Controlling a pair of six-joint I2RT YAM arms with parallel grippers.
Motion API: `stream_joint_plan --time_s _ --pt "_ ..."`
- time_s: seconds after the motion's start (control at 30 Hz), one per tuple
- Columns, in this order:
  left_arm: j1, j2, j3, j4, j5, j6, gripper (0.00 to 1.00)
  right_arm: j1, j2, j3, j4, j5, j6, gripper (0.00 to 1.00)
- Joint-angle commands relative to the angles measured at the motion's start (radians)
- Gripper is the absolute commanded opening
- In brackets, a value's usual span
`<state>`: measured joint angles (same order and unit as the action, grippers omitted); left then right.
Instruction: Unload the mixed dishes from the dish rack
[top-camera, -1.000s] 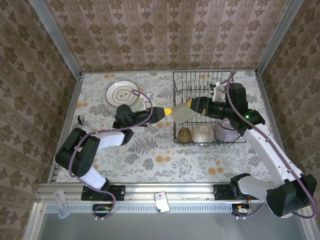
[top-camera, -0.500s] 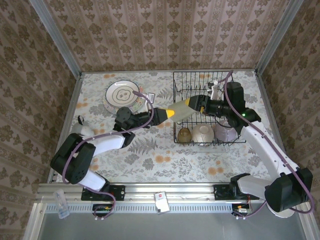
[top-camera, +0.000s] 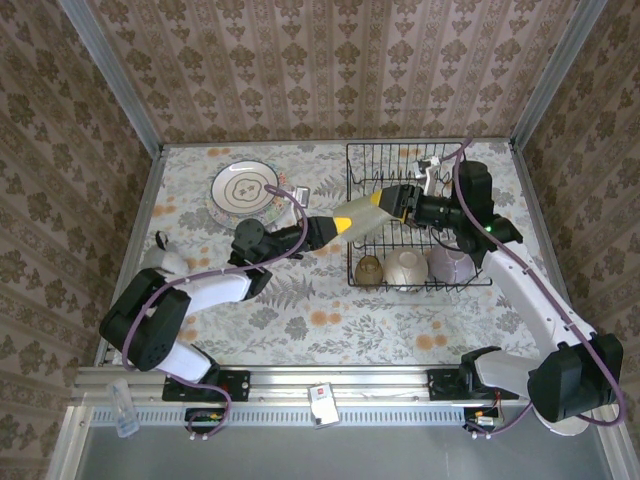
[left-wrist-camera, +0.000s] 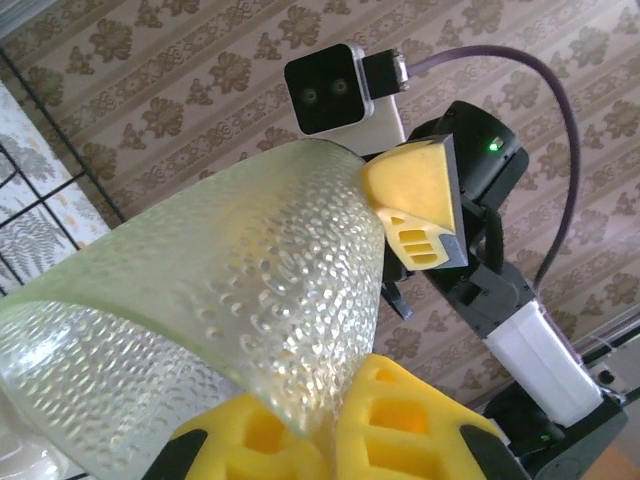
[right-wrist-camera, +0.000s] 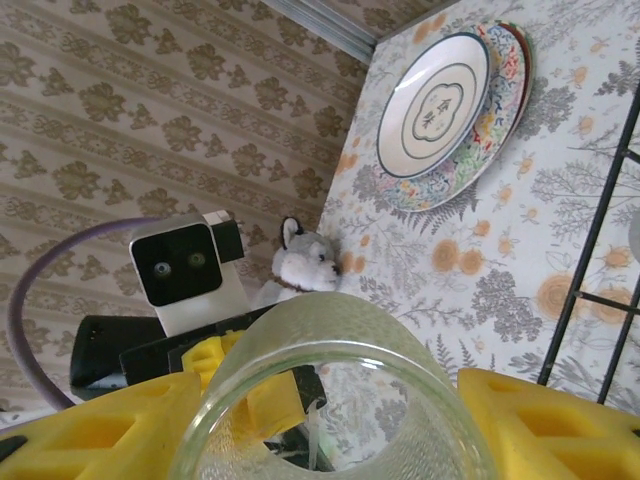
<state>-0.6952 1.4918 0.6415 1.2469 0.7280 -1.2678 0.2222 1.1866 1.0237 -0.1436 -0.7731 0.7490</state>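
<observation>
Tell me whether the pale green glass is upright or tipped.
Tipped on its side: the pale green glass lies roughly level, above the table, between the left gripper and the right gripper.

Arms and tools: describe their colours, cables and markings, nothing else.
The left arm and right arm have white shells between black joints, each trailed by a purple cable. The left tool and right tool are black with yellow slotted fingers, each beside a black-faced two-lens camera box. A green light glows on the right arm.

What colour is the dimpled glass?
The glass is pale green, clearest in the left wrist view.
</observation>
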Motion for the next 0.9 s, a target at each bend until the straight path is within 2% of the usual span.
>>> stream_joint_plan --time_s 0.0,0.07,0.1,0.17,0.2,0.23,0.33,0.5,0.6,0.67,0.73,0.8,0.87 --pt "-0.023 -0.009 0.014 0.036 -0.024 0.002 0.0 0.011 0.0 -0.023 0.017 0.001 -0.025 0.39" --pt "-0.025 -0.01 0.008 0.035 -0.04 0.007 0.0 0.011 -0.006 -0.023 0.016 -0.002 -0.028 0.46" --pt "-0.025 -0.013 0.007 0.036 -0.047 0.013 0.0 0.01 -0.008 -0.02 0.017 -0.004 -0.031 0.54" --pt "-0.026 -0.016 0.004 0.035 -0.056 0.022 0.0 0.009 -0.014 -0.018 0.018 -0.012 -0.038 0.76" --pt "-0.023 -0.016 0.004 0.034 -0.062 0.025 0.0 0.011 -0.02 -0.017 0.013 -0.011 -0.042 0.94" --pt "-0.023 -0.015 0.004 0.035 -0.069 0.025 0.0 0.011 -0.026 -0.015 0.006 -0.004 -0.051 1.0" --pt "-0.014 -0.003 0.007 0.033 -0.078 0.027 0.0 0.012 -0.047 0.008 -0.072 0.054 -0.106 1.0" --pt "0.02 0.002 0.006 0.027 -0.115 0.025 0.0 0.014 -0.118 0.007 -0.165 0.222 -0.161 1.0" --pt "0.055 -0.015 0.007 -0.011 -0.12 0.028 0.0 0.016 -0.159 0.004 -0.247 0.354 -0.199 1.0" --pt "0.084 -0.039 0.007 -0.057 -0.122 0.042 0.0 0.015 -0.183 -0.006 -0.274 0.4 -0.214 1.0" --pt "0.12 -0.083 0.019 -0.185 -0.114 0.088 0.0 0.016 -0.207 -0.022 -0.287 0.419 -0.227 1.0" --pt "0.149 -0.152 0.063 -0.441 -0.112 0.203 0.0 0.02 -0.223 -0.028 -0.305 0.439 -0.24 1.0" --pt "0.16 -0.24 0.132 -0.779 -0.173 0.382 0.0 0.021 -0.233 -0.036 -0.325 0.458 -0.257 1.0"
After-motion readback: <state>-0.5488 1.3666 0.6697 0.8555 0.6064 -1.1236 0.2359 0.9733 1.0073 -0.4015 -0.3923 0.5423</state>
